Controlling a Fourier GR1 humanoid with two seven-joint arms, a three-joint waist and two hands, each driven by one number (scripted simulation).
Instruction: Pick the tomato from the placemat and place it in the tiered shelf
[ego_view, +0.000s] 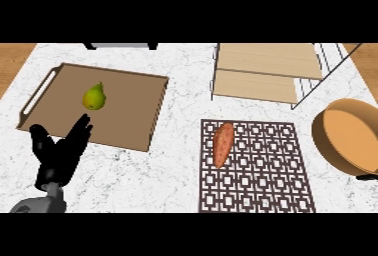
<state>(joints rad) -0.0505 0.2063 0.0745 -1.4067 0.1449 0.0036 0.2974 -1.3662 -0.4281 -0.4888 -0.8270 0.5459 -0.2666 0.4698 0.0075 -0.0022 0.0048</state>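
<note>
While on placemat (273, 170), sweet potato (222, 144)

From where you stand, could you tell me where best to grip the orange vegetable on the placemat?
Probably across the middle of the orange vegetable, from above. It lies flat on the placemat, long axis running near to far, widest at mid-length and tapering at both ends, so fingers closing on its left and right sides should seat best.

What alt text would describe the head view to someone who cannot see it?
An orange sweet potato lies on a patterned placemat, below a wooden tiered shelf. A pear sits on a tray; the left hand rests open at lower left.
</note>
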